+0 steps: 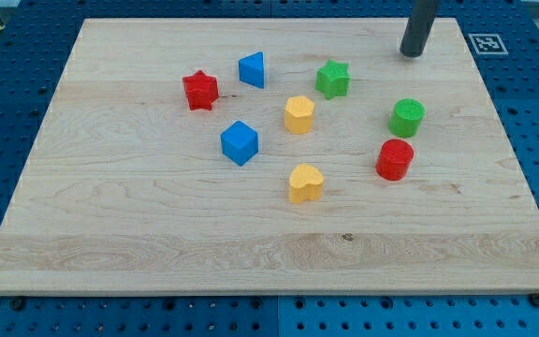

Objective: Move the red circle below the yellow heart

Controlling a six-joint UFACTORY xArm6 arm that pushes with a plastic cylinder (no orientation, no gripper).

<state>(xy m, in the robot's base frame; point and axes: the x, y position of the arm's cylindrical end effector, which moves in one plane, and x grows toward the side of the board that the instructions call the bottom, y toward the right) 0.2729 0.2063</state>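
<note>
The red circle (395,159) is a short red cylinder at the view's right of centre. The yellow heart (305,183) lies to its left and a little lower, about a block's width of bare board between them. My tip (411,53) is near the view's top right, well above the red circle and above the green circle (406,118). It touches no block.
A yellow hexagon (298,114), a green star (332,79), a blue cube (240,142), a blue triangular block (252,70) and a red star (200,90) lie on the wooden board (157,234). A marker tag (485,43) sits beyond the board's top right corner.
</note>
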